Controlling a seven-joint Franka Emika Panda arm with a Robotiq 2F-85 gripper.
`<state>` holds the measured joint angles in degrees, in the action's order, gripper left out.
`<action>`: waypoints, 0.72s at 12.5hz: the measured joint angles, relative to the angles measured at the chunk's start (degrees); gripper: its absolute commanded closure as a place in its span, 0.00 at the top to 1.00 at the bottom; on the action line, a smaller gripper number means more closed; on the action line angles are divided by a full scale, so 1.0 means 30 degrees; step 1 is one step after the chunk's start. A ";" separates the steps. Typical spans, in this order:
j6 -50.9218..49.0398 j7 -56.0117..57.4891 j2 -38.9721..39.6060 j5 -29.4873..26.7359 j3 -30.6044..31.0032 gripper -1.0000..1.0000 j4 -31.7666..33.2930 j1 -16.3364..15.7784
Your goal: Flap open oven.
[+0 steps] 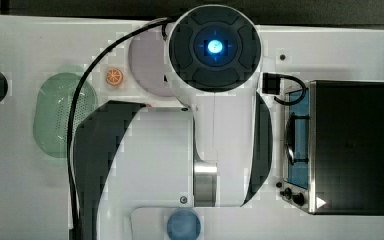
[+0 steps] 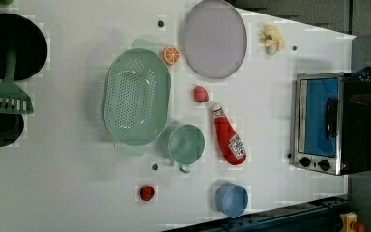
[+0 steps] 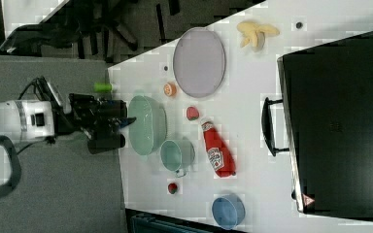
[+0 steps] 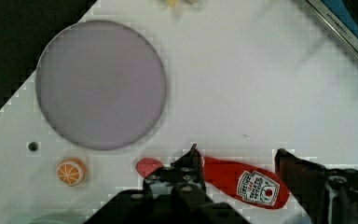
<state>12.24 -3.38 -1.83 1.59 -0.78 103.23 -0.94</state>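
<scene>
The oven (image 2: pixel 326 123) stands at the left view's right side, a box with a black top (image 1: pixel 350 147) and a silver front frame. Its blue glass door (image 2: pixel 319 116) is closed, with the dark bar handle (image 2: pixel 331 117) across it and black knobs (image 2: pixel 314 163) beside it. A corner of the oven's front (image 4: pixel 342 25) shows in the wrist view. My gripper (image 4: pixel 237 156) hangs high above the table, open, with nothing between its fingers. A red ketchup bottle (image 4: pixel 242 184) lies on the table far beneath it. In the right view the gripper (image 3: pixel 122 116) hovers well away from the oven (image 3: pixel 340 126).
On the white table lie a lilac plate (image 2: pixel 215 38), a green colander (image 2: pixel 135 96), a green mug (image 2: pixel 186 144), a blue bowl (image 2: pixel 232 199), a strawberry (image 2: pixel 200 93), an orange slice (image 2: pixel 171 54) and a peeled banana (image 2: pixel 272 39). A black pan with a green spatula (image 2: pixel 7 96) sits at the left view's left.
</scene>
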 measured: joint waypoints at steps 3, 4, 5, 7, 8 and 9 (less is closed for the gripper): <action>-0.2710 0.0000 -0.5010 0.0371 -0.0516 0.99 0.5017 0.0457; -0.2830 0.0000 -0.6092 0.0413 -0.0583 1.00 0.5427 0.0786; -0.2824 0.0001 -0.6633 0.0427 -0.0781 1.00 0.5166 0.0933; -0.2468 0.0001 -0.6959 0.0471 -0.1053 0.83 0.4383 0.1023; -0.2499 0.0001 -0.6927 0.0462 -0.1060 0.70 0.4159 0.1101; -0.2503 0.0000 -0.6899 0.0550 -0.1057 0.57 0.4159 0.1110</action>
<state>4.73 -3.38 -22.52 3.24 -3.95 115.71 2.39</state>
